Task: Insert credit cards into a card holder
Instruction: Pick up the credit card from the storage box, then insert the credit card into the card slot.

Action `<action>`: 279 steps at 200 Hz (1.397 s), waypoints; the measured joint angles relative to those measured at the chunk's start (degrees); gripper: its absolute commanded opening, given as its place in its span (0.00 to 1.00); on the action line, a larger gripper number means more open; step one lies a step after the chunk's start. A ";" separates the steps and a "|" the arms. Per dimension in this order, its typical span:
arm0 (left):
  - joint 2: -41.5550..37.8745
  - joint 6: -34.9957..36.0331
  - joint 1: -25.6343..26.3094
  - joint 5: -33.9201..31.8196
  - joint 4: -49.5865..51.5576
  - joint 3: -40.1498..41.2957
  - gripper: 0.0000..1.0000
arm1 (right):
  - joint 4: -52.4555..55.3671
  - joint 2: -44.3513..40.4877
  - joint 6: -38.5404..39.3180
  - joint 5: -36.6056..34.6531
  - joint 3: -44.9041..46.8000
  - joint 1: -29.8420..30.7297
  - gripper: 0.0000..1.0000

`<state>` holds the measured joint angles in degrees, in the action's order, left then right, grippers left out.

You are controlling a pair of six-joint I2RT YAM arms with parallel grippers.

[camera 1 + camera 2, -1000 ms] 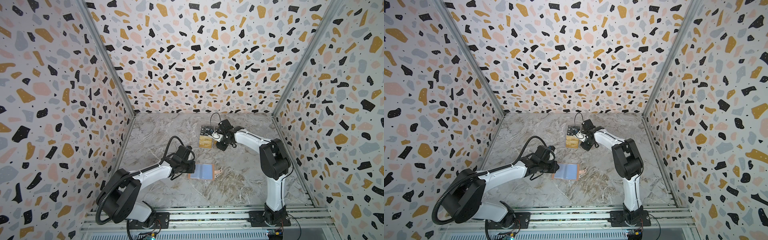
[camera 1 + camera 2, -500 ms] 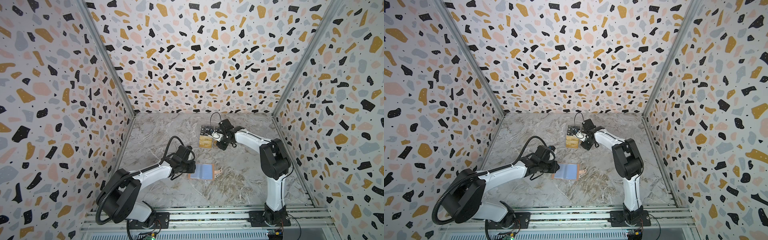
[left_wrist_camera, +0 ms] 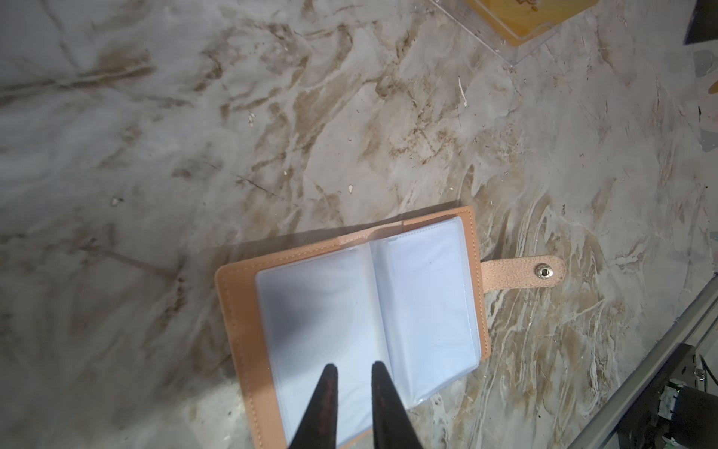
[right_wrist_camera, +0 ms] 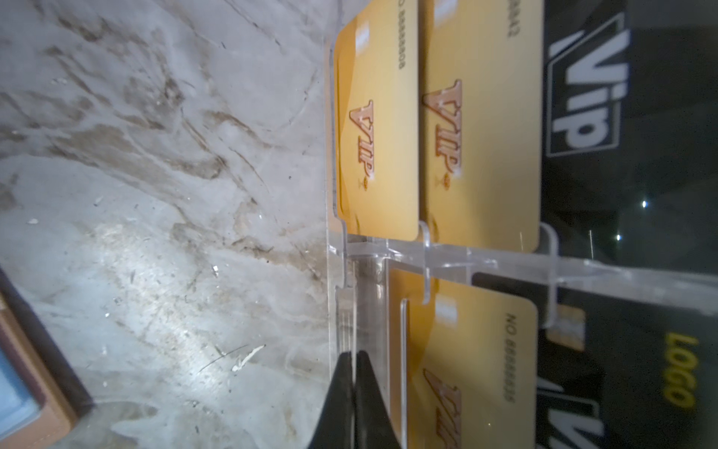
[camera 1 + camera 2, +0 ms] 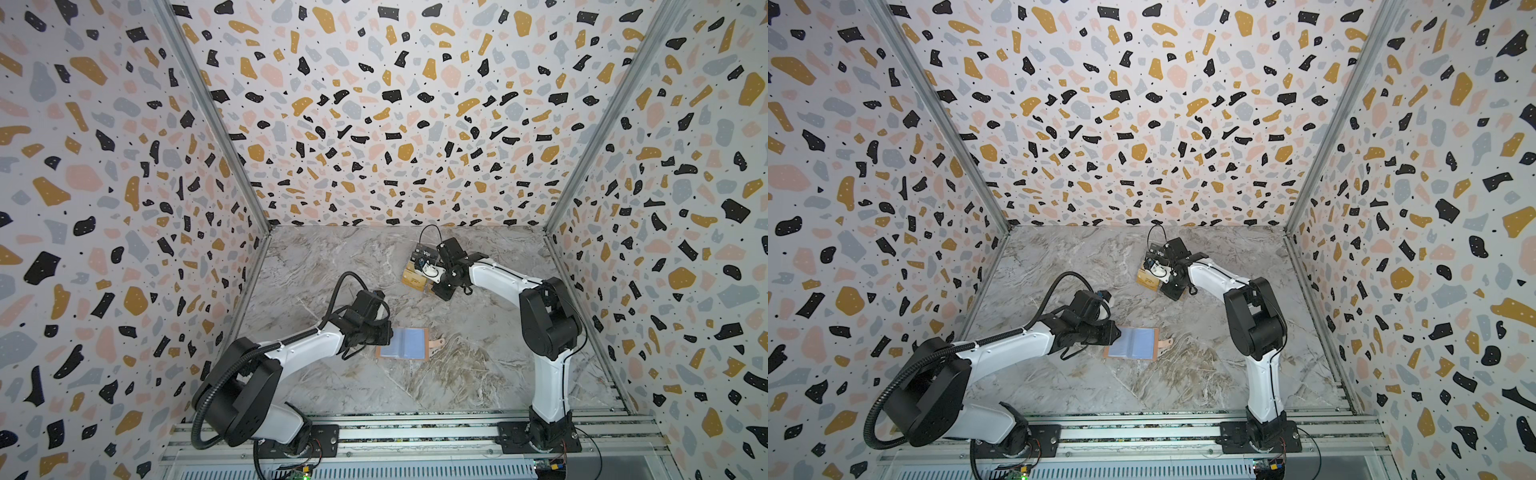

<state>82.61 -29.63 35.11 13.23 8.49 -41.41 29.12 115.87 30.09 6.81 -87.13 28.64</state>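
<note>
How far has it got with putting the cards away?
Done: the holder lies open, its sleeves blank. In hand: the left claw, slightly open, sits over it; the right claw is shut at the front of the stand, whether on a card I cannot tell. Left: three gold cards show there, none inserted.

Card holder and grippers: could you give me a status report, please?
Left gripper slightly open over card holder, lying open, visible sleeves empty. Right gripper shut at clear stand of gold cards; grip on one unclear. No obstruction seen.
</note>
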 measured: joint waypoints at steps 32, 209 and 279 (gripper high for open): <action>0.00 -0.04 0.00 0.00 0.00 0.00 0.20 | -0.09 -0.24 0.28 -0.15 0.33 0.04 0.00; -4.83 -0.02 0.00 -6.80 0.48 1.77 0.18 | -8.07 -19.39 -18.21 14.75 9.66 1.81 0.00; -6.47 0.04 1.22 -9.86 -1.20 4.79 0.11 | -36.57 -31.78 -53.13 29.22 38.49 6.38 0.00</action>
<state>76.14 -29.58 36.34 3.38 7.29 -36.62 -7.44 84.09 -23.05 36.03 -48.64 35.03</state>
